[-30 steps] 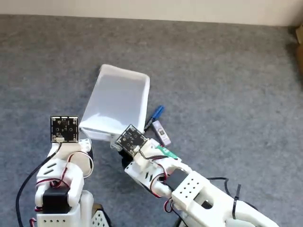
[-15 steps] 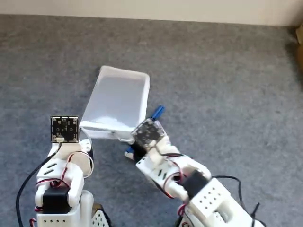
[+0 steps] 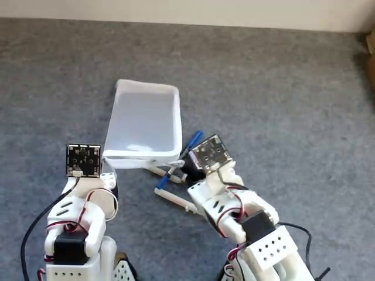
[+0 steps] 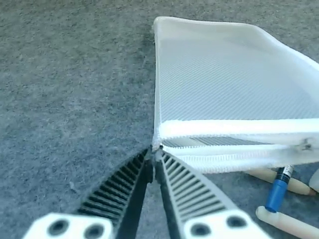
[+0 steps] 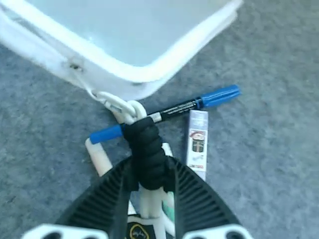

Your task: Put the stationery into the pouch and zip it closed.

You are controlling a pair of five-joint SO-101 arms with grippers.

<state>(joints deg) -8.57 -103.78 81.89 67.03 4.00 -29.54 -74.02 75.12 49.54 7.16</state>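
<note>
The white mesh pouch point(image 3: 143, 120) point(image 4: 224, 74) point(image 5: 124, 30) lies on the grey carpet point(image 3: 281, 88) with its zip end held up, in front of both arms. Its zip end faces the arms.

My left gripper point(image 4: 153, 155) has its jaws pinched shut on the near corner of the pouch, right at the end of the zip.

My right gripper point(image 5: 148, 167) is at the other end of the zip. Its jaws are squeezed onto a black strap point(image 5: 146, 149). The strap is tied to a white ring point(image 5: 122, 107), and the ring hangs from the zip slider point(image 5: 75, 64) point(image 4: 305, 145).

The stationery is outside the pouch, on the carpet just beside the zip end. A blue pen point(image 5: 164, 114) point(image 3: 190, 143) point(image 4: 276, 189) lies under the strap. A small white tube with a label point(image 5: 198, 142) sits next to it. Some cream sticks point(image 4: 279, 221) point(image 3: 176, 199) lie there too, touching the blue pen.
</note>
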